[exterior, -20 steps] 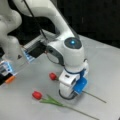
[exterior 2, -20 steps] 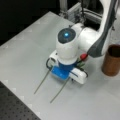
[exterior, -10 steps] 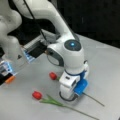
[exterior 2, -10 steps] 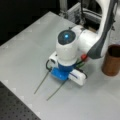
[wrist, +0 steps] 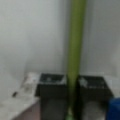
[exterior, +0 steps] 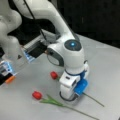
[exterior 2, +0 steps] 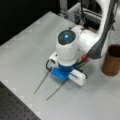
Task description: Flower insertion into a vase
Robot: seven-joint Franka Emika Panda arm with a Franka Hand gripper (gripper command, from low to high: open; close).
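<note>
The flower stem (wrist: 75, 50) sits between the hand's (wrist: 72, 86) fingers, clenched on it; a centred, firm grip suits lifting.

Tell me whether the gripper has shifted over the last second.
No. In a front view the gripper sits at the same spot on the green flower stem, beside the same red tulip head lying on the grey table.

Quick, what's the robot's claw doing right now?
Gripper: down on the table, fingers closed on the green stem of one flower.
</note>
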